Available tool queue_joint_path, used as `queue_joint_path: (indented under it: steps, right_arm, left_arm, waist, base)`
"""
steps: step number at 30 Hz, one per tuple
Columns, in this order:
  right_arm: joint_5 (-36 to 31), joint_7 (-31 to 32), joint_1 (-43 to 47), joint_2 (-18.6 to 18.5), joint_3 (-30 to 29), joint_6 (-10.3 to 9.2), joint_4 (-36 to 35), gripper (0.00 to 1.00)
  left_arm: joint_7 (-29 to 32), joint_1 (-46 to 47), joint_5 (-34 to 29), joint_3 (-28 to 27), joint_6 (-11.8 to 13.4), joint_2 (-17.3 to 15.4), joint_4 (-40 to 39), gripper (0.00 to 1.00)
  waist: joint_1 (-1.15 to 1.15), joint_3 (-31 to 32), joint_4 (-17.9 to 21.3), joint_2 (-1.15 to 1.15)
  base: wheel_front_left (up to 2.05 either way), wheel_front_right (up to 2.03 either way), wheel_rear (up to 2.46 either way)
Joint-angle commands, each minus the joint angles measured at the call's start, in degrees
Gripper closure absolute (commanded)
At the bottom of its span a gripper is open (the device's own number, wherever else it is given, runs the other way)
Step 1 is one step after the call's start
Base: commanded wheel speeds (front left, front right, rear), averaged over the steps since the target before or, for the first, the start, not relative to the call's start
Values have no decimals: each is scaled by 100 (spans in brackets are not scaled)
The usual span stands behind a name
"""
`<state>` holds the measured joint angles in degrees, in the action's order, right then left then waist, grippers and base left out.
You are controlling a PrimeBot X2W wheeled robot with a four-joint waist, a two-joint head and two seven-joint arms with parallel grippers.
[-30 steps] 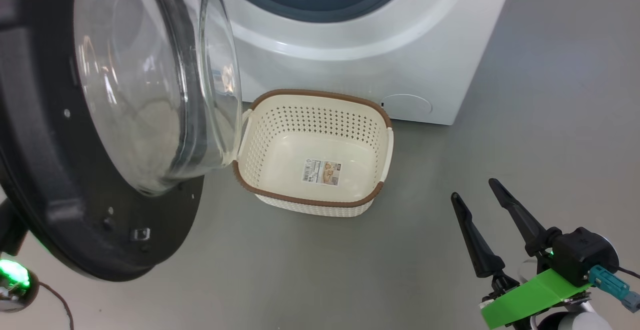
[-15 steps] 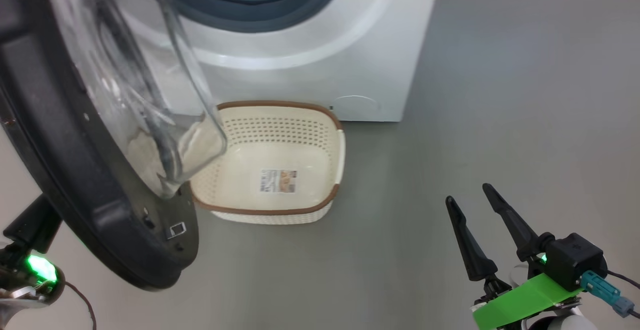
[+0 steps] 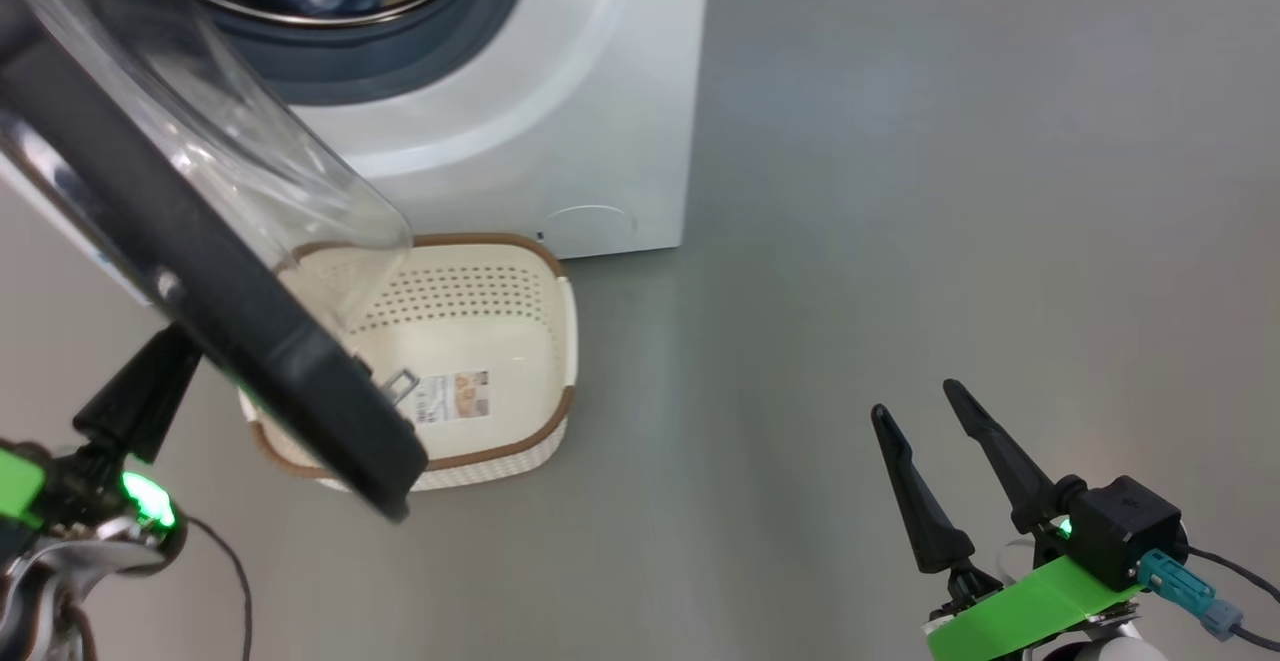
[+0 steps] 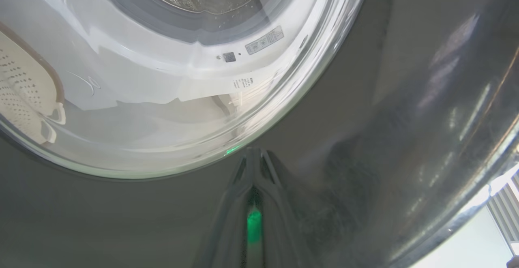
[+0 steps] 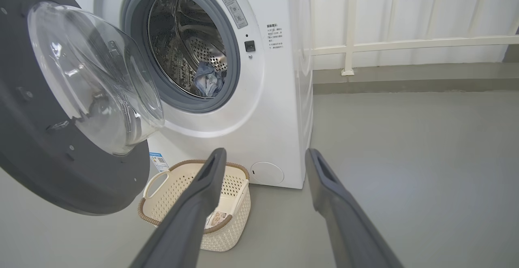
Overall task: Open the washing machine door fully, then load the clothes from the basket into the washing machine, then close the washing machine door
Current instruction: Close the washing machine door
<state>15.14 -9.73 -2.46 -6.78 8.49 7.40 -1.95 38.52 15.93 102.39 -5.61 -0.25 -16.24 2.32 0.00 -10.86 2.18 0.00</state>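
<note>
Judging door [image 3: 250, 341] stiff, heavy: push slick rim [image 4: 405, 118] ahead of left tool [image 4: 254, 152], pinched together; right tool [image 3: 915, 399] spread, empty.

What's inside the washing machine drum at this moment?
Blue clothes lie low in the steel drum. The open washing machine door covers the drum's left edge, so anything there is hidden.

Glossy glass door [image 5: 93, 77], perforated plastic basket [image 3: 470, 286]
</note>
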Motion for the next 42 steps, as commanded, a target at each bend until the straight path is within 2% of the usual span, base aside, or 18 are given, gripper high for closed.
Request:
queue_joint_path:
  steps: [1,14,28,42]
  right_arm:
    - [113,-47,-144,14,145,9,-113,0]
    - [172,-138,-192,27,211,9,30,0]
    - [180,-189,-243,48,153,9,69,0]
    - [156,-247,-226,71,20,9,123,0]
  left_arm:
    - [8,278,-51,-131,-62,-130,-123,100]
    - [-224,1021,-146,79,-312,313,711,100]
    - [-531,1375,-317,51,-595,586,1233,100]
    - [-668,888,-220,-271,-709,774,874,100]
  waist:
    - [0,-5,189,0]
    - [0,-8,586,0]
    - [0,-30,749,0]
    - [0,-60,608,0]
  base:
    - [0,0,0]
    - [0,0,0]
    - [0,0,0]
    - [0,0,0]
